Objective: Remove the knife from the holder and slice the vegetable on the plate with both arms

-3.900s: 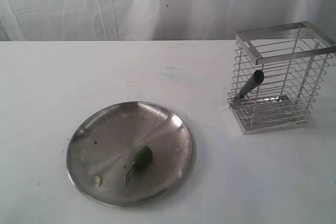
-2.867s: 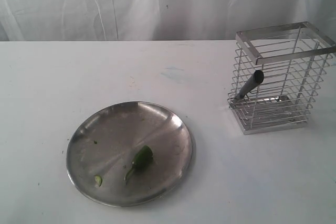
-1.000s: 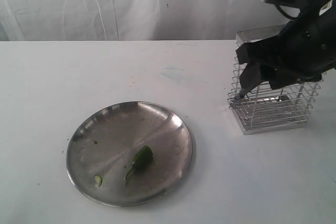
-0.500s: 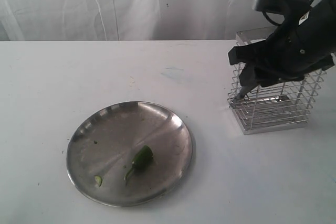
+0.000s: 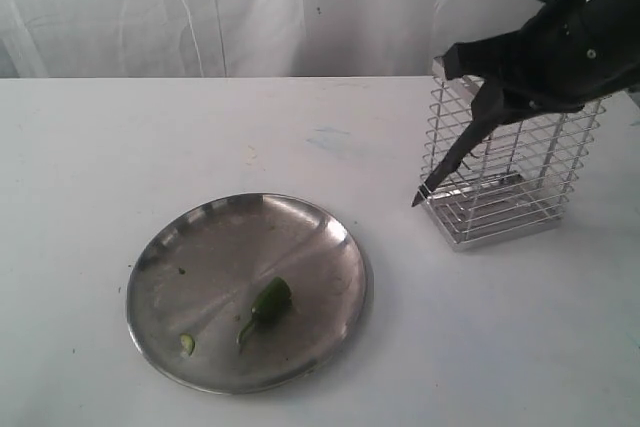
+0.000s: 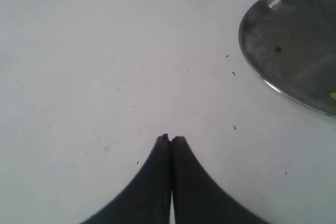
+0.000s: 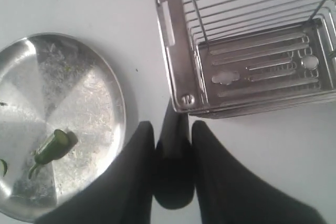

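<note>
Bright, even, diffuse light washes the white table (image 5: 300, 137) nearly featureless; shadows are faint, a soft one hugging the plate (image 5: 200, 247) rim. The plate shows streaky glare and scuffs, and the holder (image 5: 500, 172) wires glint. Wrist views blur the near fingers (image 6: 157, 182) into black shapes. The exterior picture is soft and slightly grainy.
</note>
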